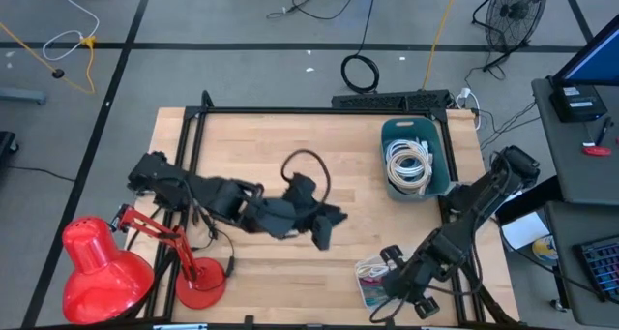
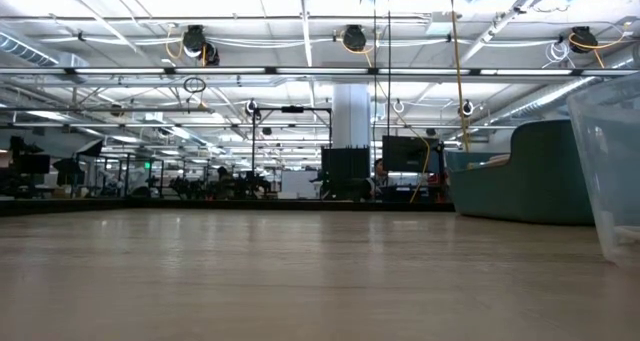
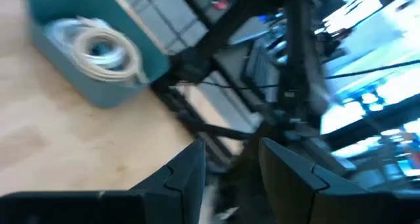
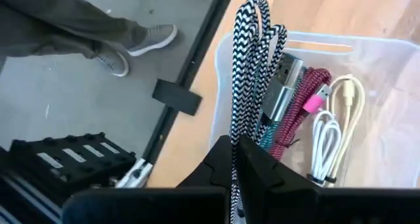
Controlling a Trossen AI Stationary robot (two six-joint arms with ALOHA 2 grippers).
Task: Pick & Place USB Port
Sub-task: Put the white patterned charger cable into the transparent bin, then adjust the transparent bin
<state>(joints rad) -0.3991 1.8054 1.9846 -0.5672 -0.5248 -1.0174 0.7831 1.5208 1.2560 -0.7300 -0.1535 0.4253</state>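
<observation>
black-and-white cable (image 4: 249, 60): zigzag-braided USB cable, looped, standing up out of the clear bin, pinched at its lower end between the right gripper's (image 4: 235, 159) closed fingers
clear bin (image 4: 387, 66): see-through plastic tub at the table's front edge, holding more cables
cables inside: a red-and-pink braided one (image 4: 303, 109), a white coil (image 4: 328, 142), a cream one (image 4: 352, 96)

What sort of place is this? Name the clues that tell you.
Probably a large open lab or workshop: exposed ceiling pipes, taped floor lines, a floor fan, and monitors on distant benches.
</observation>
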